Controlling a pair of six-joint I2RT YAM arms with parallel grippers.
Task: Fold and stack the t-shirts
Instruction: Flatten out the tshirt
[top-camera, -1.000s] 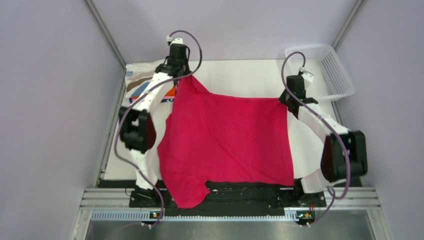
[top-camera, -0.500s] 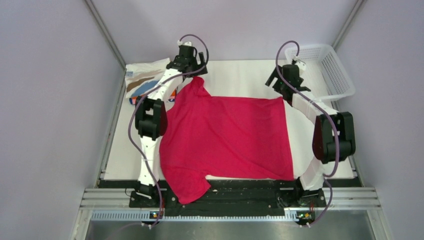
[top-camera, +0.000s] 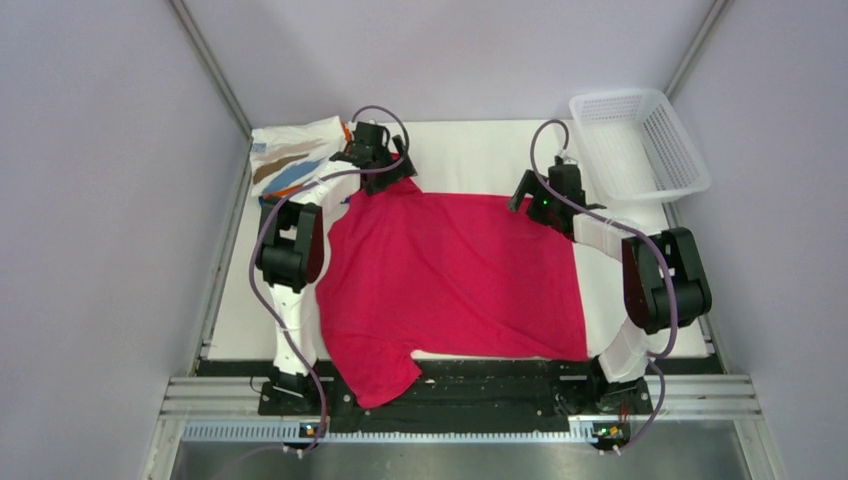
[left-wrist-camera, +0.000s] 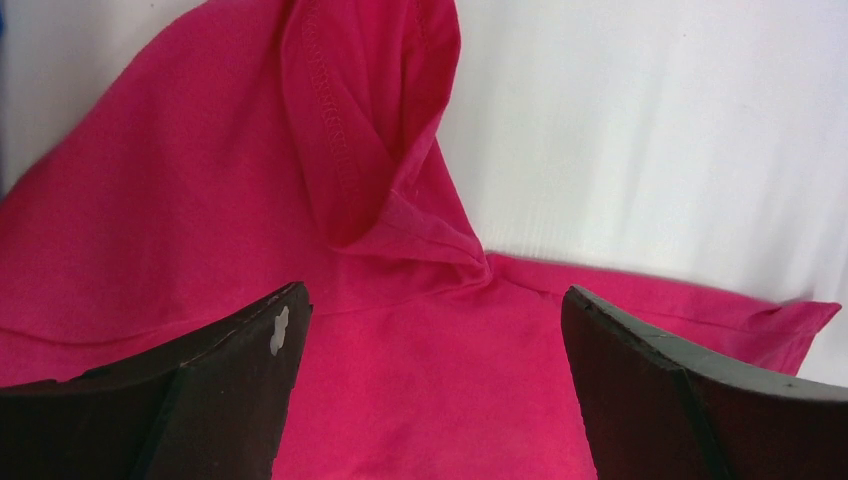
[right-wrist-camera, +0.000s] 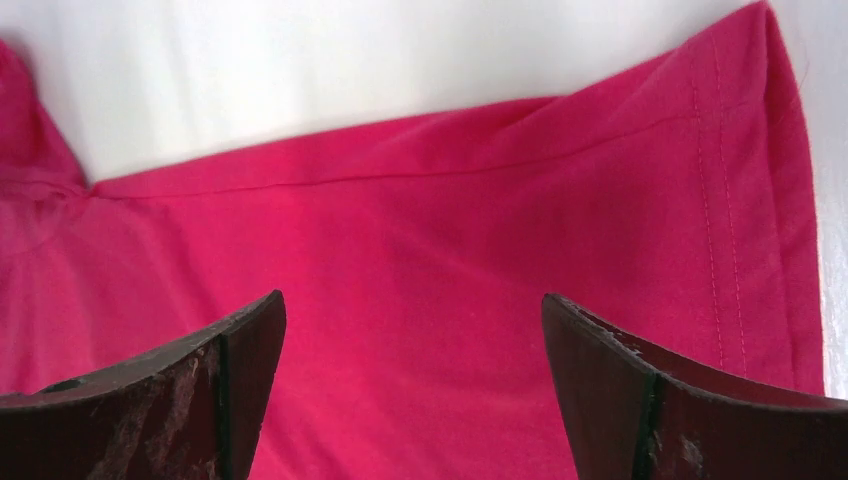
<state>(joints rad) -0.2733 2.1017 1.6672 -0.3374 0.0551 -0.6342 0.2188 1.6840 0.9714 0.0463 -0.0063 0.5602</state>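
A magenta-red t-shirt (top-camera: 450, 280) lies spread flat across the white table, its near sleeve hanging over the front edge. My left gripper (top-camera: 385, 172) hovers open over the shirt's far left corner. In the left wrist view a bunched sleeve (left-wrist-camera: 370, 130) lies just beyond the left gripper (left-wrist-camera: 435, 310). My right gripper (top-camera: 530, 198) stands open above the far right corner. The right wrist view shows the stitched hem (right-wrist-camera: 735, 170) ahead of the right gripper (right-wrist-camera: 412, 310). Nothing sits between either pair of fingers. A folded white t-shirt with tan and blue streaks (top-camera: 290, 155) rests at the far left.
A white plastic mesh basket (top-camera: 690, 165) stands at the far right corner. Bare white table (top-camera: 470, 150) shows beyond the shirt's far edge. Grey walls close in on both sides, and a black rail (top-camera: 500, 385) runs along the near edge.
Both grippers have opened and let go of the shirt's far edge, which now lies flat. Both arms have drawn back toward the middle of the table.
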